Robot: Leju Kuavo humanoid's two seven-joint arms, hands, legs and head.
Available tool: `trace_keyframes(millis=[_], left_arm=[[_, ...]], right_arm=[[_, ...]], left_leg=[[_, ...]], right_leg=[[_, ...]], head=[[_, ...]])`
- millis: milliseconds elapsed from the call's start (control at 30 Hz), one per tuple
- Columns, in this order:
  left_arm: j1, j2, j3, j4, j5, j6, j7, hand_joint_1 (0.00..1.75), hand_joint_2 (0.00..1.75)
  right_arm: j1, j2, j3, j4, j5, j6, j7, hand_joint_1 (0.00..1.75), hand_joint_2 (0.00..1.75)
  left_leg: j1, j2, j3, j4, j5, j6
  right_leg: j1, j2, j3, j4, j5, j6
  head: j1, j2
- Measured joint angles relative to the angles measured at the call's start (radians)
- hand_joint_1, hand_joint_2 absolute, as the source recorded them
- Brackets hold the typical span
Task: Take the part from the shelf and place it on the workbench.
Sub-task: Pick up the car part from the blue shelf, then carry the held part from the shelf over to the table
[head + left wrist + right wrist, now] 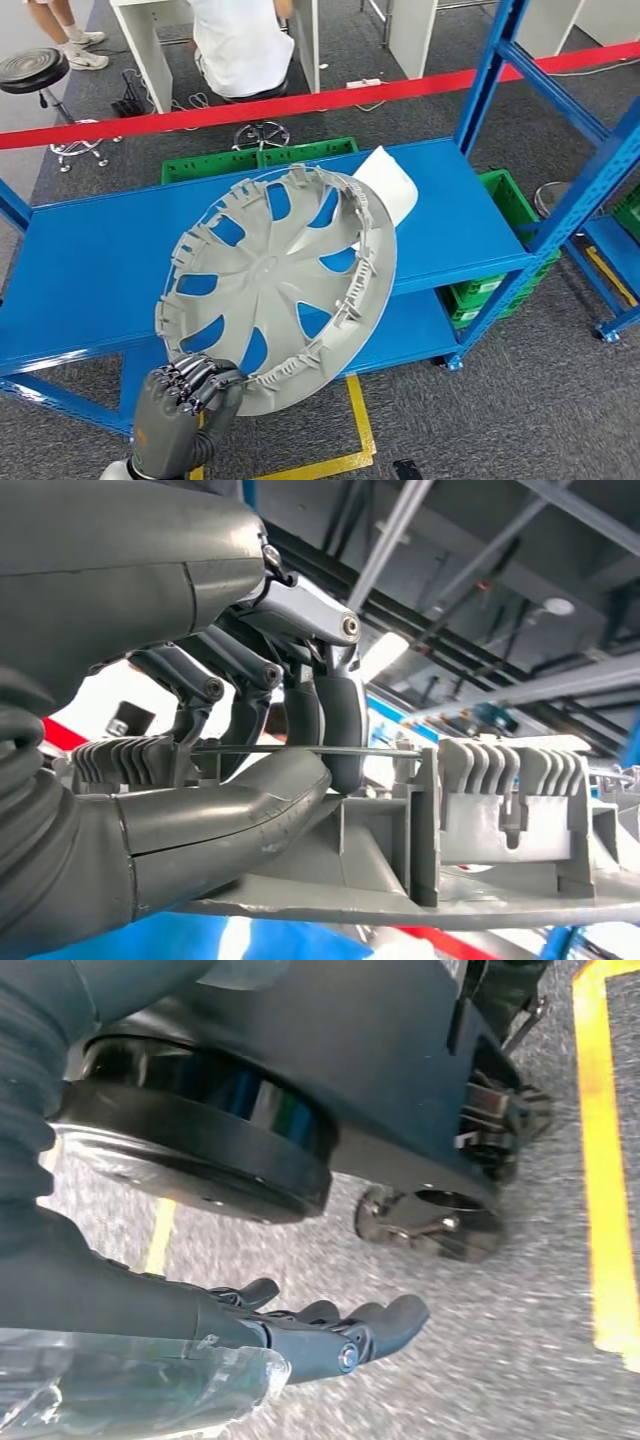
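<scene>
No text, label, brand, number or sign can be read in any of the views.

1. The left hand (185, 405) is dark grey, with a round, smooth back.
2. Its fingers (198, 373) are thin and dark, made of small linked pieces.
3. The left arm near the wrist is white.
4. Close up, the left hand has shiny silver bars with round screws at the bends.
5. Its thumb (226, 820) is thick, grey and smooth.
6. A grey ribbed cover wraps the wrist.
7. The right hand (332, 1330) is dark, with rounded fingertips (404, 1312) and a small silver screw.
</scene>
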Motion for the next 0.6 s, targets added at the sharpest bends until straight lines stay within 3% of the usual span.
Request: trace_keyframes(millis=[33,67,100,133,200,267,300,333,400,433,467,533,567,600], left_arm=[[0.0,-0.001,0.0,0.0,0.0,0.0,0.001,1.75,1.75],[0.0,-0.001,-0.001,0.001,0.0,0.0,0.001,1.75,1.75],[-0.001,-0.002,-0.002,0.002,0.0,0.0,0.002,1.75,1.75],[-0.002,-0.002,-0.003,0.003,0.001,0.0,0.002,1.75,1.75],[-0.005,-0.003,-0.006,0.005,0.001,0.0,0.002,1.75,1.75],[-0.008,-0.004,-0.007,0.006,0.001,0.0,0.002,1.75,1.75],[-0.009,-0.004,-0.008,0.006,0.001,0.0,0.002,1.75,1.75],[-0.01,-0.005,-0.009,0.007,0.001,0.0,0.002,1.75,1.75],[-0.012,-0.006,-0.011,0.009,0.001,0.0,0.002,1.75,1.75],[-0.013,-0.007,-0.012,0.009,0.001,0.0,0.002,1.75,1.75],[-0.013,-0.009,-0.013,0.01,0.001,0.0,0.003,1.75,1.75],[-0.013,-0.011,-0.016,0.012,0.005,0.0,0.006,1.75,1.75],[-0.013,-0.012,-0.018,0.014,0.008,0.0,0.007,1.75,1.75],[-0.013,-0.012,-0.019,0.016,0.011,0.001,0.009,1.75,1.75]], right_arm=[[-0.001,0.0,-0.001,0.0,0.0,0.0,0.001,0.0,1.75],[-0.001,0.0,-0.002,0.0,0.0,-0.001,0.001,0.0,1.75],[-0.001,0.0,-0.003,0.0,0.0,-0.001,0.001,0.0,1.75],[0.0,0.0,-0.004,0.0,-0.001,-0.001,0.001,0.0,1.75],[0.001,0.0,-0.006,0.0,-0.001,-0.002,0.001,0.0,1.75],[0.0,0.0,-0.009,0.0,-0.001,-0.002,0.001,0.0,1.75],[0.0,0.0,-0.009,0.0,-0.001,-0.002,0.001,0.0,1.75],[0.001,0.0,-0.01,0.0,-0.001,-0.003,0.001,0.0,1.75],[0.006,-0.001,-0.011,0.0,-0.001,-0.003,0.001,0.0,1.75],[0.009,-0.001,-0.011,0.0,-0.002,-0.003,0.001,0.0,1.75],[0.01,-0.002,-0.012,0.0,-0.003,-0.003,0.0,0.0,1.75],[0.008,-0.003,-0.013,0.0,-0.006,-0.003,-0.003,0.0,1.75],[0.006,-0.003,-0.015,0.0,-0.007,-0.003,-0.004,0.0,1.75],[0.005,-0.004,-0.017,0.0,-0.007,-0.004,-0.006,0.0,1.75]], left_leg=[[0.0,-0.016,-0.017,0.066,-0.05,-0.001],[-0.001,-0.023,-0.028,0.122,-0.08,0.001],[-0.001,-0.027,-0.028,0.158,-0.087,0.003],[-0.002,-0.028,-0.013,0.161,-0.071,0.007],[-0.002,-0.043,0.063,0.072,-0.01,0.019],[-0.001,-0.08,0.155,-0.069,0.002,0.031],[-0.001,-0.094,0.181,-0.116,-0.005,0.034],[-0.003,-0.099,0.191,-0.14,-0.014,0.036],[-0.003,-0.08,0.182,-0.147,0.0,0.042],[-0.001,-0.068,0.174,-0.148,0.01,0.049],[0.002,-0.056,0.164,-0.15,0.022,0.055],[0.002,-0.03,0.142,-0.15,0.043,0.062],[0.001,-0.015,0.13,-0.149,0.053,0.063],[0.001,0.0,0.117,-0.147,0.064,0.061]], right_leg=[[0.0,0.012,-0.016,0.001,0.013,-0.003],[0.0,0.024,-0.033,0.001,0.027,-0.003],[0.0,0.037,-0.051,0.002,0.04,-0.003],[0.001,0.05,-0.067,0.003,0.053,-0.002],[0.001,0.074,-0.096,0.004,0.077,0.002],[0.001,0.097,-0.117,0.005,0.1,0.01],[0.0,0.106,-0.123,0.003,0.111,0.015],[-0.002,0.115,-0.128,0.0,0.122,0.022],[-0.004,0.13,-0.136,-0.009,0.142,0.036],[-0.004,0.12,-0.144,-0.005,0.133,0.041],[-0.003,0.1,-0.156,0.015,0.104,0.046],[-0.003,0.044,-0.186,0.124,-0.003,0.057],[-0.005,0.027,-0.197,0.196,-0.047,0.063],[-0.008,0.018,-0.201,0.258,-0.068,0.069]], head=[[-0.001,0.0],[-0.001,0.0],[-0.001,0.0],[-0.001,0.0],[-0.001,0.0],[0.0,0.0],[0.0,0.0],[0.0,0.0],[-0.002,0.0],[-0.001,0.0],[0.001,0.0],[0.007,0.0],[0.009,0.0],[0.008,0.0]])
